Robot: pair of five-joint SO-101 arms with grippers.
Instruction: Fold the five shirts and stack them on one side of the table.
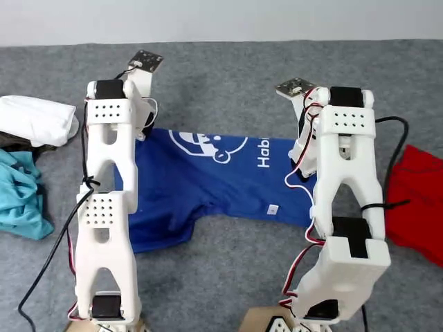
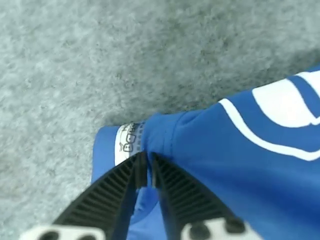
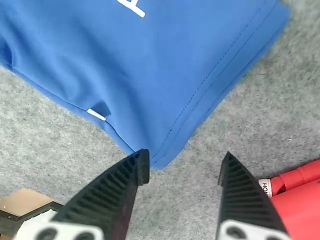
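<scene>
A blue shirt (image 1: 221, 180) with white print lies spread on the grey table between the two arms. My left gripper (image 2: 148, 167) is shut on the blue shirt (image 2: 240, 165) at a folded edge beside its white label (image 2: 127, 142). My right gripper (image 3: 186, 162) is open just above the table, its fingers straddling a hem corner of the blue shirt (image 3: 150, 65). In the high view the left arm (image 1: 111, 173) stands over the shirt's left side and the right arm (image 1: 346, 173) over its right edge.
A red shirt (image 1: 419, 200) lies at the right edge, close to my right gripper's outer finger (image 3: 240, 185). At the left edge a white shirt (image 1: 38, 117), a dark garment (image 1: 21, 142) and a teal shirt (image 1: 21, 197) lie bunched together. Bare grey table (image 1: 242, 76) stretches behind the arms.
</scene>
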